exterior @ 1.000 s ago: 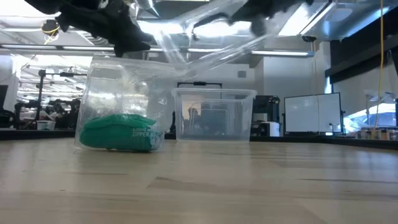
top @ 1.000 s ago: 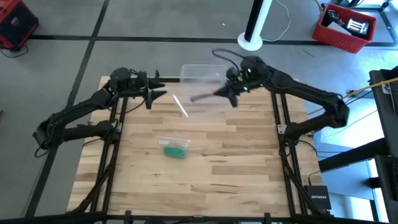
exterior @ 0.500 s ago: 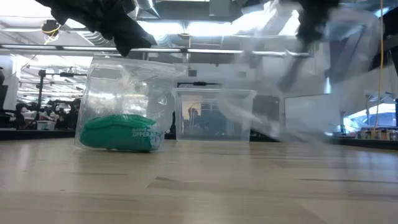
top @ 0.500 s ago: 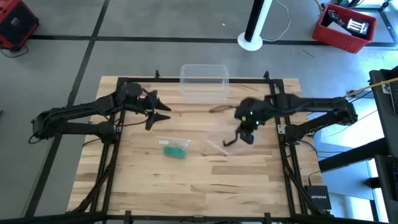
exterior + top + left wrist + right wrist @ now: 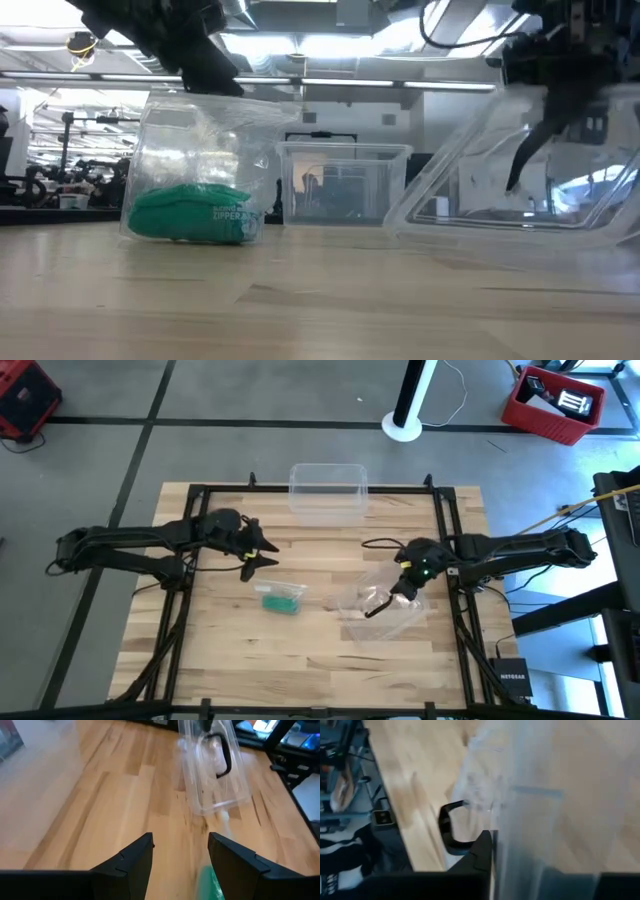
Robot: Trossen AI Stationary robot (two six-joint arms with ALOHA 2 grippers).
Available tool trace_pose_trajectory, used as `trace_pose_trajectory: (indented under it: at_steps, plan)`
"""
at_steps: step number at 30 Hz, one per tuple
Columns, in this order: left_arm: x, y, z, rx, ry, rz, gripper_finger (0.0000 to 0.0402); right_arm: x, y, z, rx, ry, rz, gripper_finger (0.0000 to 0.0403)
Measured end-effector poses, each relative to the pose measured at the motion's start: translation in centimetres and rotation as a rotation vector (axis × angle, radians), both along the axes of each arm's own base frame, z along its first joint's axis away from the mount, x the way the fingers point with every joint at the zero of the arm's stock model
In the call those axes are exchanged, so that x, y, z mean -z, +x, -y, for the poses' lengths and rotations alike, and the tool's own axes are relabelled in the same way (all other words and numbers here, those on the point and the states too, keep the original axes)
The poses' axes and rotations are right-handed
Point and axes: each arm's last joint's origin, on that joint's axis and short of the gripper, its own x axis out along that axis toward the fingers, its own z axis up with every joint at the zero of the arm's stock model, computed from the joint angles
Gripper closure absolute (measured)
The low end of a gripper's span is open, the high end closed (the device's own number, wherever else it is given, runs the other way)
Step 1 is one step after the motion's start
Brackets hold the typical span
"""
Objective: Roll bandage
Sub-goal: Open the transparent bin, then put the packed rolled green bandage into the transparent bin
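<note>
**Table contents: bagged bandage, clear lid, clear bin, two arms**

Bandage (image 5: 281, 601): a teal-green bundle inside a clear zip bag (image 5: 280, 592), lying left of the table's centre. The low view shows the bag standing up around it with printed lettering, which the overhead view does not.

Right gripper (image 5: 382, 604): low over the wooden table (image 5: 300, 670), right of centre, fingers pinched shut on a clear plastic lid (image 5: 385, 610). The low view shows the lid tilted, one edge on the wood; the right wrist view is too smeared to confirm the grip point.

Left gripper (image 5: 262, 552): fingers part open and empty, just behind the bag, apart from it.

Clear bin (image 5: 328, 492): at the table's far edge, upright.
</note>
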Motion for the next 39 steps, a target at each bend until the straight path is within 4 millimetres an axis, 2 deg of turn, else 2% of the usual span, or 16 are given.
trace_pose_trajectory:
  at_steps: [3,8,14,18,22,26,31,35,39]
  plan:
    - [0.4,0.3,0.0,0.004,-0.006,-0.023,0.0219,0.6,-0.2,0.1,0.015,-0.027,-0.027,0.0337]
    - [0.6,0.4,0.1,0.006,-0.013,-0.038,0.0219,0.5,-0.6,0.1,-0.009,-0.025,-0.046,0.0222]
    - [0.5,0.3,0.1,0.007,-0.012,-0.039,0.0219,-2.8,-1.1,1.0,-0.025,0.023,-0.070,0.0106]
    - [0.4,0.3,0.1,0.007,-0.012,-0.036,0.0219,-4.7,-1.1,1.7,-0.015,-0.118,-0.020,0.0061]
    - [0.5,0.3,0.1,0.007,-0.013,-0.042,0.0219,-5.8,-0.8,2.3,-0.002,-0.268,0.025,0.0037]
    - [0.6,0.2,0.1,0.006,-0.017,-0.058,0.0219,-5.9,-1.1,2.8,0.039,-0.411,-0.024,0.0029]
    - [0.8,-0.3,0.3,-0.013,-0.070,-0.108,0.0219,-6.0,-0.3,3.0,0.045,-0.463,0.015,0.0029]
    - [1.3,-2.2,1.1,-0.022,-0.147,-0.251,0.0219,-5.6,2.1,2.5,-0.017,-0.438,0.260,0.0029]
    - [0.5,-4.0,1.6,-0.047,-0.180,-0.247,0.0219,-3.3,5.6,1.3,-0.092,-0.498,0.589,0.0029]
